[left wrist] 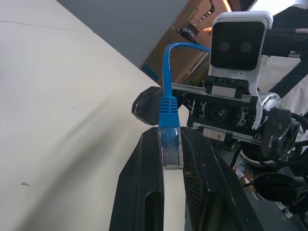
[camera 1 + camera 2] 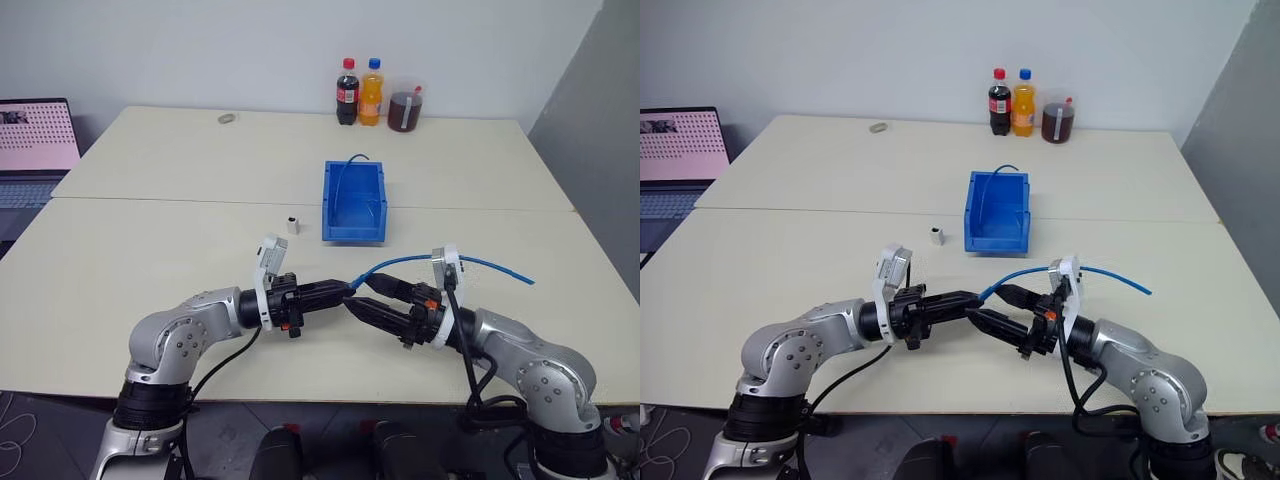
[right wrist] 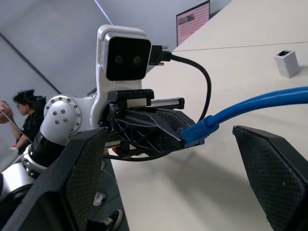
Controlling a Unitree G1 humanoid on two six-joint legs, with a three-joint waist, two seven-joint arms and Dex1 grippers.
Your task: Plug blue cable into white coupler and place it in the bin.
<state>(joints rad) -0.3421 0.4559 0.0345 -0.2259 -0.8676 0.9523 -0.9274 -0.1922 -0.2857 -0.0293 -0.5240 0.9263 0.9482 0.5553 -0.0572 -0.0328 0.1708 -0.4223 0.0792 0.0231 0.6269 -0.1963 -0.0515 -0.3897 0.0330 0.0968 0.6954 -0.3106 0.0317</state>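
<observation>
Two claws meet nose to nose above the near edge of the surface (image 2: 150, 240), well short of the bin (image 2: 355, 203). Of these, the left claw (image 2: 345, 291) is clamped on the clear plug of the cable (image 2: 400, 264), the plug pinched between its two black fingers (image 1: 139, 183) with the blue boot sticking out past the tips. From there the cable arches up and runs off to the robot's right, passing over the right arm, and its far end hangs beyond that arm, on the near right side of the bin. Facing it, the right claw (image 2: 362, 293) stands wide, its fingers (image 3: 274, 168) spread to either side of the plug end without touching it. Just left of the bin's near corner stands the coupler (image 2: 293, 224), upright and alone on the surface, apart from both claws. Inside the bin a thin blue wire (image 2: 350, 170) arches in a hoop above the rim. Beyond the bin, at the far edge, three bottles (image 2: 372, 93) stand in a row, and a small flat grey object (image 2: 227, 118) lies far off to the bin's far left. Past the left edge of the surface, well away from the bin, a laptop (image 2: 35, 140) shows a lit screen.
</observation>
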